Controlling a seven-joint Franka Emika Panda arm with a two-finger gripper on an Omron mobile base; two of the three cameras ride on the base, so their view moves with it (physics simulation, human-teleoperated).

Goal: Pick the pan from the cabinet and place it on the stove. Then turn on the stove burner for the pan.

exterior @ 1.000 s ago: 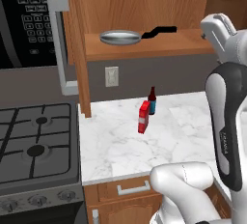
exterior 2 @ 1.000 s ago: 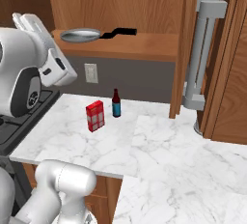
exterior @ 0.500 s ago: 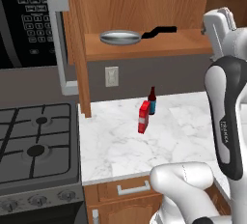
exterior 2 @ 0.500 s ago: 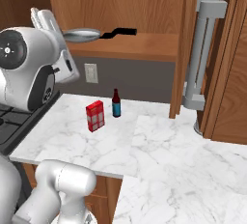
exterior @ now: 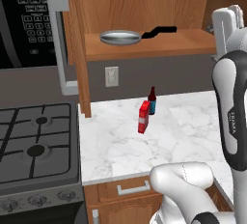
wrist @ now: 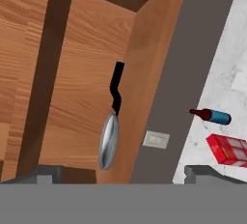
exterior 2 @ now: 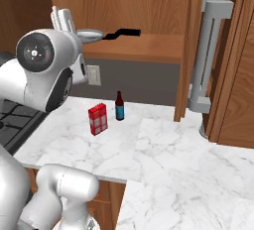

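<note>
Reaching for the round silver-grey metal frying pan (exterior: pixel 119 37) on the open brown wood cabinet's (exterior: pixel 144 46) shelf, the white arm's two-finger gripper (wrist: pixel 123 170), jaws spread wide and empty, should likely take its black handle (exterior: pixel 161 30), clearing the open doors, the counter's dark bottle (exterior: pixel 152 101) and red box (exterior: pixel 144 117) below.

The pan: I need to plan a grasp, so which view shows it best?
The left base view: the pan sits unobstructed on the cabinet shelf, handle to the right. The right base view has the arm covering part of it; the hand view shows it rolled, nearly edge-on.
</note>
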